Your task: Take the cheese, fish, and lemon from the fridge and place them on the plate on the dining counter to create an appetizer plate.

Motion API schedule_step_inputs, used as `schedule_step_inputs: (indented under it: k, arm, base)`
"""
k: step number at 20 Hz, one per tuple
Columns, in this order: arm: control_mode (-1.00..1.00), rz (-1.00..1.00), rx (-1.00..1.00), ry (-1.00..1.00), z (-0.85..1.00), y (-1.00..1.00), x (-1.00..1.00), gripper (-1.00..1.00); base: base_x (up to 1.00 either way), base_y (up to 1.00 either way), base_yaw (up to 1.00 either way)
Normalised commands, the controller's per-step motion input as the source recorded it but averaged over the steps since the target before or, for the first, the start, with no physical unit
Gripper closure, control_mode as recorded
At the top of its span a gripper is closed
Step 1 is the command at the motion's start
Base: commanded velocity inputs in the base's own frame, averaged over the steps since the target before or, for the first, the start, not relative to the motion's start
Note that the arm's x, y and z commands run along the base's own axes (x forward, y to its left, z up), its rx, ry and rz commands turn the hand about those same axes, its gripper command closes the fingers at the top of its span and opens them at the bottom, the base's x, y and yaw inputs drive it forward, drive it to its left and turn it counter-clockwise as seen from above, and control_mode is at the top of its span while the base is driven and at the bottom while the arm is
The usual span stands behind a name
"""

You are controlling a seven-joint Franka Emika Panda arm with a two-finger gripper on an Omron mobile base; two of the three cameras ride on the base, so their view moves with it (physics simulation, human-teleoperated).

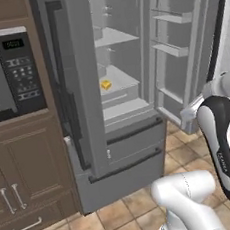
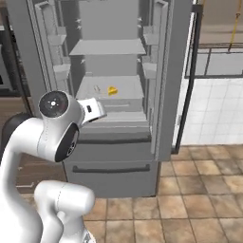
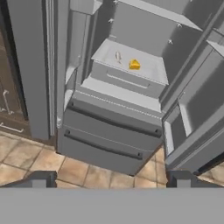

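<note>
Hand, jaws apart and empty, sits well short of the cheese wedge, which lies upper-centre on the fridge shelf.

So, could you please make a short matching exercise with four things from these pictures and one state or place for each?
Things:
1. cheese
2. fish
3. fridge
4. gripper

States or places:
A. doors swung open
B. jaws wide apart, holding nothing
C. yellow wedge on a middle shelf
D. thin pale shape lying beside the wedge

Pairs: 1-C, 2-D, 3-A, 4-B
</note>
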Motion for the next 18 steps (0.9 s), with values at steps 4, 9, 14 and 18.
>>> schedule_step_inputs:
  k: [4,9,14,18]
  arm:
    - [1.0,0.0,0.0,0.0,0.0,0.0,0.0,-1.0]
    - [1.0,0.0,0.0,0.0,0.0,0.0,0.0,-1.0]
    - [1.0,0.0,0.0,0.0,0.0,0.0,0.0,-1.0]
    - [1.0,0.0,0.0,0.0,0.0,0.0,0.0,-1.0]
  base:
    - [0.0,-0.08,0.41]
    - [0.0,-0.34,0.44]
    - [0.0,-0.56,0.39]
    - [0.0,-0.67,0.19]
